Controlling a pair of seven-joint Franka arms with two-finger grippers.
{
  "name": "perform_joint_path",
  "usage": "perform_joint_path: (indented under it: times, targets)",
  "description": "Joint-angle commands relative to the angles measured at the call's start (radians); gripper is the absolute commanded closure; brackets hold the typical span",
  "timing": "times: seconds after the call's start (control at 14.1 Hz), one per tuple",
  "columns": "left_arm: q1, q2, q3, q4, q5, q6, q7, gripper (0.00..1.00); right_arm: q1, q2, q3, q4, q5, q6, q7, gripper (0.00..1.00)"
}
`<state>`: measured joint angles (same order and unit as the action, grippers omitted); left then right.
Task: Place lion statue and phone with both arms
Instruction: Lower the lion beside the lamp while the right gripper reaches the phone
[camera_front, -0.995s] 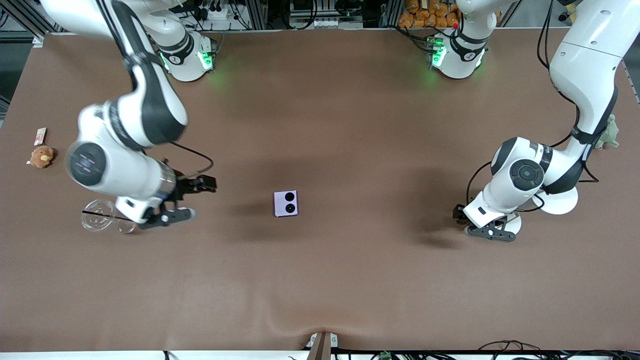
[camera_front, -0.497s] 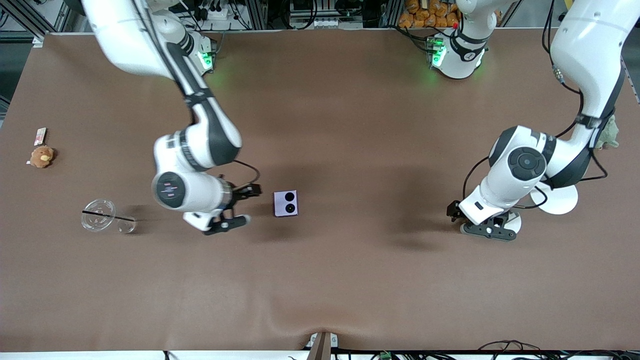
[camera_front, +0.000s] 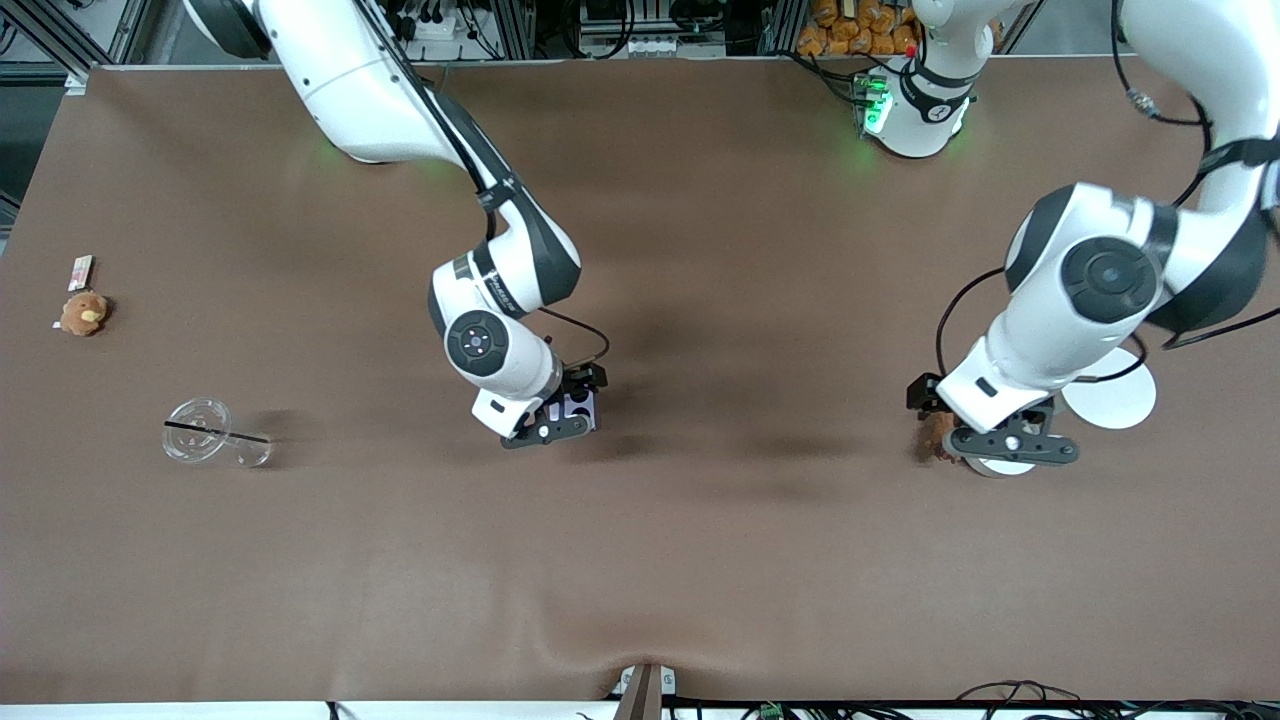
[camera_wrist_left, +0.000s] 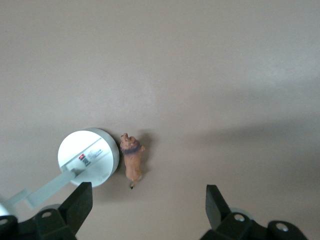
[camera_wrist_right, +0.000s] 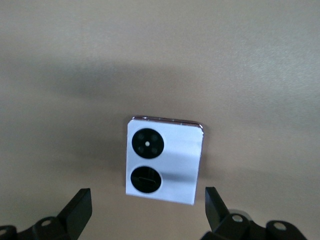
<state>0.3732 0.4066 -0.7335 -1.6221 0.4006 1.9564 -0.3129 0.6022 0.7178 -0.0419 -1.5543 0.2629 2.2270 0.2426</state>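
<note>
The phone (camera_front: 583, 409) is a small square pale-lavender flip phone lying flat mid-table, its two black camera circles up (camera_wrist_right: 164, 160). My right gripper (camera_front: 566, 403) hovers over it, open, with the phone just ahead of the gap between its fingers (camera_wrist_right: 147, 210). The lion statue (camera_front: 935, 438) is a tiny orange-brown figurine lying on the table toward the left arm's end, touching or nearly touching a white round object (camera_wrist_left: 89, 156). My left gripper (camera_front: 962, 425) is over it, open and empty; in the left wrist view (camera_wrist_left: 147, 207) the lion (camera_wrist_left: 133, 161) lies just ahead of the fingers.
A flat white disc (camera_front: 1115, 398) lies beside the left arm's wrist. A clear plastic cup (camera_front: 205, 432) with a black straw stands upright toward the right arm's end. A brown plush toy (camera_front: 83, 313) and a small card (camera_front: 80, 270) lie near that table edge.
My right arm has swept from beside the clear cup across to over the phone. My left gripper has risen well up, and the lion now shows beside it.
</note>
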Motion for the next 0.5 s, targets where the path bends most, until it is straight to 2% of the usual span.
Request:
perform_joint_path:
  times: [0.0,0.14,0.43]
  targets:
    - [0.009,-0.003,-0.026,0.146,-0.045,-0.138,0.012,0.00,0.024,0.041,-0.013,0.026,-0.078,0.016,0.104,0.00]
    - [0.009,-0.003,-0.030,0.208,-0.045,-0.203,0.012,0.00,0.031,0.066,-0.012,0.028,-0.143,0.040,0.180,0.00]
    - [0.012,-0.038,-0.032,0.245,-0.048,-0.246,0.012,0.00,0.044,0.092,-0.012,0.028,-0.149,0.071,0.234,0.00]
